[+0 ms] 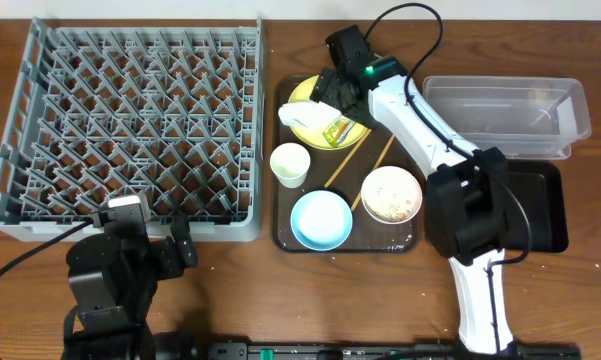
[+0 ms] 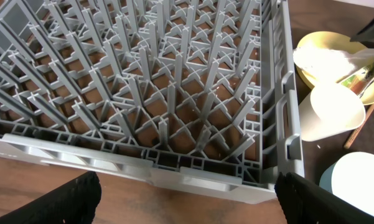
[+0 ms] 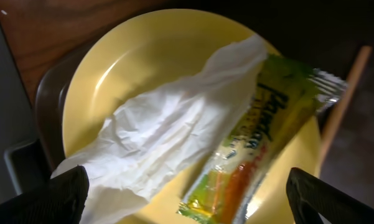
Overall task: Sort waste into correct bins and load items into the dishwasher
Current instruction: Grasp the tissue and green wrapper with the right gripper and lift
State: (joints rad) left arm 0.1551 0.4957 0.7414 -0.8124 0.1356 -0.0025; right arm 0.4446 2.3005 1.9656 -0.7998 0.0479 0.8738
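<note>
Brown tray's [image 1: 370,238] yellow plate [image 1: 305,92] — perhaps half — hides beneath right gripper [image 1: 330,100].

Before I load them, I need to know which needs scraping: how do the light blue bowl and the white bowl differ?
The light blue bowl looks empty and clean; the white bowl holds beige rice-like scraps. The light blue bowl is pale blue inside, the white bowl whitish. Both stand upright on the dark brown tray, similar in size.
</note>
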